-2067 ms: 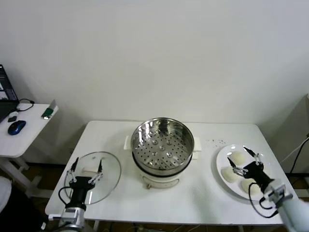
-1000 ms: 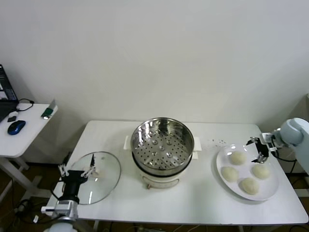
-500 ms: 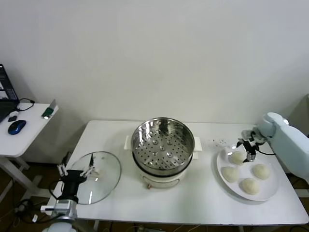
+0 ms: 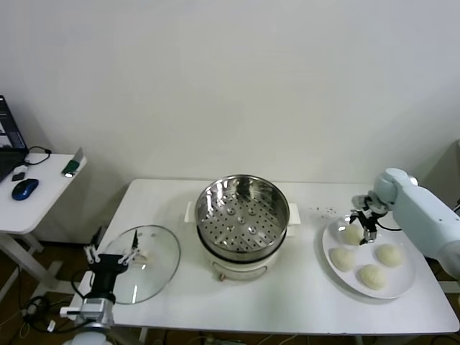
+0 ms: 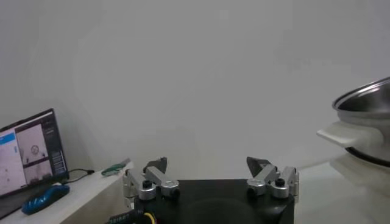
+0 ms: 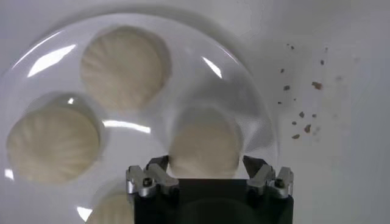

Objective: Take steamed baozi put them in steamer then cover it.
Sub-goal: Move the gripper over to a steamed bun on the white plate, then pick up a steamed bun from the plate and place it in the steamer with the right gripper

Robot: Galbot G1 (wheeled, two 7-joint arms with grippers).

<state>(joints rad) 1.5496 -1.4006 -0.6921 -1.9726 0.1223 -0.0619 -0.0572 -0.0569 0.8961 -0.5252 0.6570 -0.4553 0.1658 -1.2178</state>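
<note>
Four cream-white baozi lie on a white plate (image 4: 365, 254) at the table's right. My right gripper (image 4: 363, 218) is open and hangs just over the far-left baozi (image 4: 352, 235). In the right wrist view that gripper (image 6: 205, 162) has its jaws on either side of this baozi (image 6: 204, 146), apart from it. The steel steamer (image 4: 241, 215) stands empty at the table's middle. The glass cover (image 4: 147, 262) lies flat at the front left. My left gripper (image 4: 111, 253) is open and empty at the cover's left edge, and also shows in the left wrist view (image 5: 207, 162).
A side desk (image 4: 32, 194) at the far left holds a blue mouse (image 4: 24, 189) and a laptop (image 5: 30, 149). The steamer's rim and white handle (image 5: 341, 131) show in the left wrist view. Dark crumbs (image 6: 301, 91) lie on the table beside the plate.
My right arm swung from the plate's front right round to its far side and settled over the far-left baozi. My left gripper drew back a little to the left over the cover's edge.
</note>
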